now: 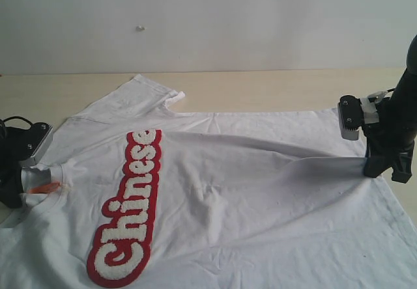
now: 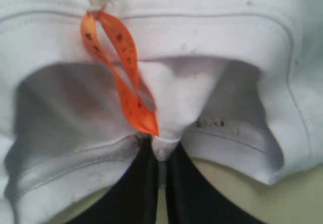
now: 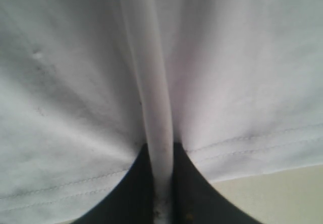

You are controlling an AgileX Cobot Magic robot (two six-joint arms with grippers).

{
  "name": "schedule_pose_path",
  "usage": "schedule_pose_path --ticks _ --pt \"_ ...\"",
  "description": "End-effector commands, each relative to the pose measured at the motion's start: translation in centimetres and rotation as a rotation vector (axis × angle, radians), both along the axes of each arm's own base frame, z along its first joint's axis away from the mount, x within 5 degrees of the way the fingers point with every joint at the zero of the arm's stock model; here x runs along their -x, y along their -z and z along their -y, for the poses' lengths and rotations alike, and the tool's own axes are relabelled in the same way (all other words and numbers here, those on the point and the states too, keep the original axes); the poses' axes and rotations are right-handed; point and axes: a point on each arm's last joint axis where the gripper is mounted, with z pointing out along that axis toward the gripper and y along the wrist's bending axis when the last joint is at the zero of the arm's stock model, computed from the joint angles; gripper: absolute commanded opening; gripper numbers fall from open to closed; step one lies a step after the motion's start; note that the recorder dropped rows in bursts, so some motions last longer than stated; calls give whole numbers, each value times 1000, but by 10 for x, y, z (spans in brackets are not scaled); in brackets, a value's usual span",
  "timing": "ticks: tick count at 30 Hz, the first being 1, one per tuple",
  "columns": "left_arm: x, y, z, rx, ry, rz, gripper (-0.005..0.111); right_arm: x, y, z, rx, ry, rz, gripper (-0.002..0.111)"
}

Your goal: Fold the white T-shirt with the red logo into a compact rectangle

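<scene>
The white T-shirt (image 1: 247,191) lies spread on the table, neck to the left and hem to the right. The red logo (image 1: 127,207) runs along its left half. My left gripper (image 1: 39,183) is shut on the shirt's neck rim beside the orange neck tag (image 1: 44,187). In the left wrist view the black fingers (image 2: 133,193) pinch a fold of collar (image 2: 164,151) under the tag (image 2: 126,82). My right gripper (image 1: 378,165) is shut on the hem at the right and holds it a little above the table. A ridge of cloth (image 3: 156,133) runs up from between its jaws.
The light wooden table (image 1: 260,87) extends behind the shirt to a white wall (image 1: 208,15). One sleeve (image 1: 140,94) points toward the back. A taut crease runs across the shirt from the right gripper toward the chest.
</scene>
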Motion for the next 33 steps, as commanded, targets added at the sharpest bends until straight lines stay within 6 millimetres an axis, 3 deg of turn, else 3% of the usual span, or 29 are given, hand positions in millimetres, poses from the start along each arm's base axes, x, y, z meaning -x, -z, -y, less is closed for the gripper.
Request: schedule_pose_path --ticks 1,11,19,23,29,33 --pt "6 11 0 -5 8 -64 0 7 24 0 -4 -5 -75 0" --pt "8 10 3 14 -149 -103 0 7 24 0 -4 -5 -75 0" --pt "7 11 3 6 -147 -93 0 7 24 -1 -17 8 -73 0" --pt "7 6 -1 -35 -139 -81 0 7 23 -5 -55 146 -99 0" --pt "7 -17 -3 -54 -127 -9 0 -8 -7 -3 -44 237 -8 0" --pt "7 -42 -7 -88 -124 65 0 -3 -32 -4 -52 248 -17 0"
